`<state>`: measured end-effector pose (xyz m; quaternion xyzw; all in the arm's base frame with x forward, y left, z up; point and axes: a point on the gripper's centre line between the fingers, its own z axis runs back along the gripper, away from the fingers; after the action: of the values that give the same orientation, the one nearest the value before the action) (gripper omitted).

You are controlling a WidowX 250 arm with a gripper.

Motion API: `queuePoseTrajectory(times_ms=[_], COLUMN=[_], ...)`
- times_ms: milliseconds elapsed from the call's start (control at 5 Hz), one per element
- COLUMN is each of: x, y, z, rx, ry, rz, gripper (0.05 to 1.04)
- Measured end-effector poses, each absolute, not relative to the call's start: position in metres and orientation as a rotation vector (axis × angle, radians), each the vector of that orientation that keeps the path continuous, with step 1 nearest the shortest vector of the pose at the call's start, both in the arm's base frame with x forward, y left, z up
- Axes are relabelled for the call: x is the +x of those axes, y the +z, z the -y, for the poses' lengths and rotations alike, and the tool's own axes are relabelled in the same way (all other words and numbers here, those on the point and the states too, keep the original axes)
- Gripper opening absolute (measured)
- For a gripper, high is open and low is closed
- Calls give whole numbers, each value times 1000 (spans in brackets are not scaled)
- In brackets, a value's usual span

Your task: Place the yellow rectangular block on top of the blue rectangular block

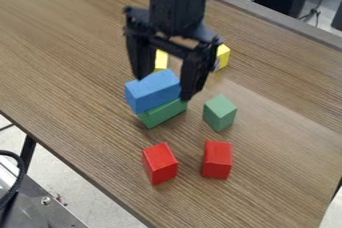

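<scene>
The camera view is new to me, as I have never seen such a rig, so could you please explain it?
The black machine is a robot arm; the gripper at its lower end works like a hand. A fixed camera looks down at a slant on a wood-grain table. The gripper is at a blue block, which is over a green block; I cannot tell whether it grips it. To the right is another green block, nearer us two red blocks, and farther back two yellow blocks.

Upper blk (pixel 152 92) over lower blk (pixel 163 113), third blk (pixel 219 113) to R, 2 blks (pixel 160 164) in front, 2 others (pixel 223 57) behind.
</scene>
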<state>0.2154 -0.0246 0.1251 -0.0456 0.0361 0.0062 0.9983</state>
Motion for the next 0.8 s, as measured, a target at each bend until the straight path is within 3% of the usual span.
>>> queuePoseTrajectory(times_ms=[200,400,600,800], x=[237,259,277,272], y=[120,127,124,119], z=[25,24,16,-11], rx=[-109,-176,-137,-85], ry=[76,145,222,296], rz=[-104,-88,-91,-110], gripper=[1000,1000,1000,1000])
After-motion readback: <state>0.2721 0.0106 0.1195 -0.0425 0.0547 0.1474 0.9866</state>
